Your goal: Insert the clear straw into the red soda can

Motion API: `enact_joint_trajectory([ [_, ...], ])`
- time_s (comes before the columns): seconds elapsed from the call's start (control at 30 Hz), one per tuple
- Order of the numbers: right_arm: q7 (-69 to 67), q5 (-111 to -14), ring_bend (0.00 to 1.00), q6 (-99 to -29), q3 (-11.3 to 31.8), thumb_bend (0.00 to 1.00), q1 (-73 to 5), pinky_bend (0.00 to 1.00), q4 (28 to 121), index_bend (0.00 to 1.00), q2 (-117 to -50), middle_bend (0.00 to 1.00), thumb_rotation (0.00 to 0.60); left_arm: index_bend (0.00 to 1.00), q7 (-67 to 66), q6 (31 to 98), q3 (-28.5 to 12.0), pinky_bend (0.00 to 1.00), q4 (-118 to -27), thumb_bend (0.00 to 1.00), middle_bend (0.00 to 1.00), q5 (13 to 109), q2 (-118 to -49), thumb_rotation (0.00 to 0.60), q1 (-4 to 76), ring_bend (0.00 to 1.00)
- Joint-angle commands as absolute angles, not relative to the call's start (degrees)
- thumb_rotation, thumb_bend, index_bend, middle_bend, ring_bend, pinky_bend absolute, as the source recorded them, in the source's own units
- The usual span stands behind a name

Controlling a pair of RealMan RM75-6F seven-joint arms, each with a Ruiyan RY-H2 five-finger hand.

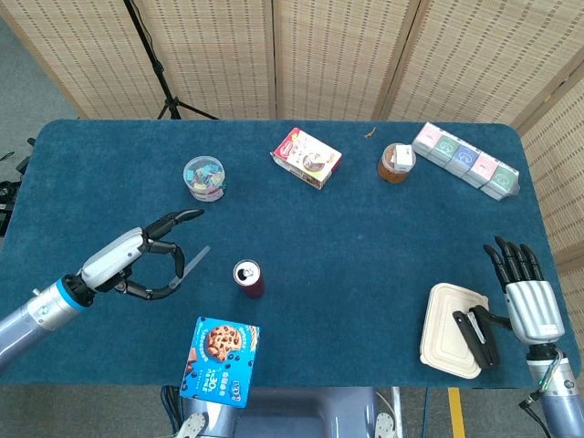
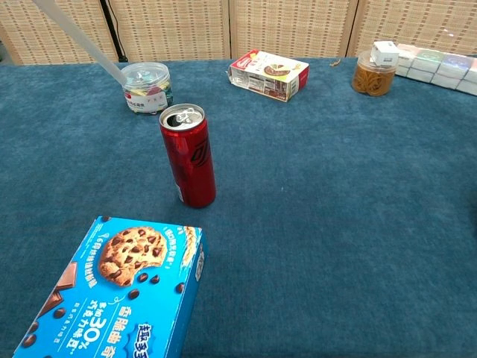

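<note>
The clear straw is pinched in the left hand, with the other fingers stretched out away from it, and is held above the tabletop to the left of the red soda can, well apart from it. In the chest view only the straw's free end is seen, slanting down from the upper left corner; the hand itself is out of that frame. The right hand rests at the far right edge with its fingers spread and nothing held, just beside a white lidded box on which a dark object lies.

The step in hand is judged to be the carrying of the straw toward the can; insertion is not yet done. For the next move, the straw's lower end would have to be brought over the can's top and lined up with the small opening, then lowered steeply, since a slanted approach is likely to glance off the rim.

The can stands upright and opened; its contents cannot be seen. A clear round tub holds small coloured pieces. An amber jar carries a small white box on its lid. A cookie box lies flat near the front edge.
</note>
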State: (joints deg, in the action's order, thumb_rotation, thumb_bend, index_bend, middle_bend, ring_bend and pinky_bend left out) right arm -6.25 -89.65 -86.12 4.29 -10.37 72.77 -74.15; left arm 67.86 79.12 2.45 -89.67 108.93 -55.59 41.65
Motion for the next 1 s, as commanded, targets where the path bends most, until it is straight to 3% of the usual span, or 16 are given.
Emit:
enact_joint_trajectory([
  [0.03, -6.15, -89.70, 0.00, -86.09, 4.25, 0.00, -10.38, 0.00, 72.78, 0.00, -74.15, 0.00, 0.600, 0.60, 73.00, 81.99, 4.22, 0.00, -90.79, 0.35, 0.00, 112.40, -53.08, 0.600, 42.93, 0.00],
  [0.57, -6.32, -89.12, 0.00, -85.50, 4.39, 0.00, -10.41, 0.00, 72.34, 0.00, -74.01, 0.00, 0.600, 0.60, 78.66, 78.64, 5.03, 0.00, -91.53, 0.35, 0.00, 110.17, -55.69, 0.600, 45.83, 0.00],
  [1.0, -6.18, -89.05, 0.00, -85.46, 4.36, 0.00, -10.36, 0.00, 72.38, 0.00, -73.98, 0.00, 0.600, 0.60, 81.34, 70.71, 3.41, 0.00, -92.80, 0.35, 0.00, 104.64, -56.55, 0.600, 49.97, 0.00],
])
